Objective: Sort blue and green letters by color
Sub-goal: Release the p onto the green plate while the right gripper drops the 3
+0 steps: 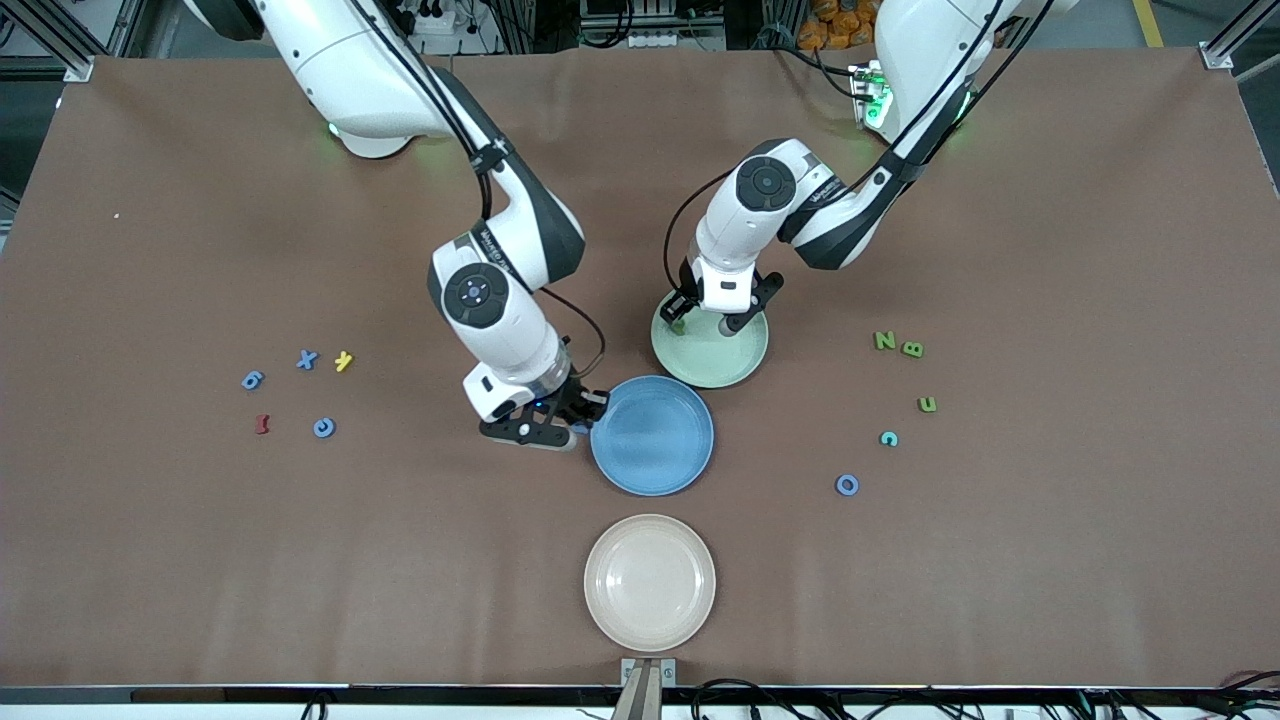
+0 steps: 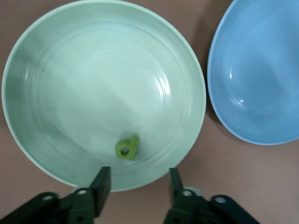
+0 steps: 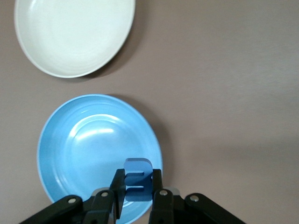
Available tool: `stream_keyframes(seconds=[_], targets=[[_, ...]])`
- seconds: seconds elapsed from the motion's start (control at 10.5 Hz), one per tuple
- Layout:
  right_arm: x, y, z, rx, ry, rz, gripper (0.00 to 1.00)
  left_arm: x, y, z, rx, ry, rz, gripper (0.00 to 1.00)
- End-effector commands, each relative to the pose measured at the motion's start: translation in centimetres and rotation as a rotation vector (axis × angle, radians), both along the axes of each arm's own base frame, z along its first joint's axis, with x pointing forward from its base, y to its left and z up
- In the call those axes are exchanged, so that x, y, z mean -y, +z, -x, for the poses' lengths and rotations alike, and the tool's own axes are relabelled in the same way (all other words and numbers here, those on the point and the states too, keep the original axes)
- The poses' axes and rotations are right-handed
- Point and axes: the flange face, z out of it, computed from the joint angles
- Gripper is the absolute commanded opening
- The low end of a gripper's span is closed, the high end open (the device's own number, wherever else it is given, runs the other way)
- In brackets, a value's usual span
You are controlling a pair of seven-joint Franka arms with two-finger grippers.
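- Front view: my right gripper (image 1: 578, 425) hides its blue letter at the blue plate's (image 1: 652, 436) rim; my left gripper (image 1: 708, 318) hovers over the green plate (image 1: 712, 356). A cream plate (image 1: 650, 582) sits nearest the camera, with bare table round it.
- Left wrist view: my fingers (image 2: 102, 183) are spread; a green letter (image 2: 127, 148), perhaps a P, lies in the plate.
- Right wrist view: I pinch a blue E (image 3: 137, 185) over the plate's edge.
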Motion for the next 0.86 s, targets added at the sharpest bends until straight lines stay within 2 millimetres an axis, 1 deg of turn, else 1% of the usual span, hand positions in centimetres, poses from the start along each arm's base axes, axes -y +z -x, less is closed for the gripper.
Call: stream_keyframes(seconds=[0.0,0.1,0.19,0.29,0.48,0.57,0.67,0.76], targets=[[-3.4,-0.4,0.7,0.066,-0.014,-0.058,0.09,-1.3,-0.2,-1.0,0.021,-0.001,-0.024,1.00],[-4.0,-1.0,1.0,0.078,-0.015,-0.065,0.09,-2.6,-0.1,-2.2,0.027,0.025,-0.038,1.00],[-4.6,-1.1,1.3,0.096,-0.009,-0.077,0.09,-4.0,-0.4,-3.2,0.029,0.039,-0.070,1.00],[-5.4,-1.5,1.8,0.097,0.003,-0.076,0.09,-5.9,-1.0,-4.4,0.046,0.038,-0.116,1.00],[-7.2,-2.4,2.7,0.102,0.032,-0.076,0.09,-9.3,-2.2,-6.2,0.078,0.009,-0.183,1.00],[-7.7,-3.4,2.8,0.098,0.038,-0.071,0.12,-11.6,-2.6,-6.7,0.083,-0.015,-0.208,1.00],[-7.8,-3.7,2.9,0.099,0.046,-0.066,0.16,-12.9,-2.7,-7.0,0.084,-0.038,-0.217,1.00],[-8.0,-3.7,3.2,0.099,0.056,-0.061,0.57,-13.2,-2.9,-6.8,0.084,-0.072,-0.223,1.00]])
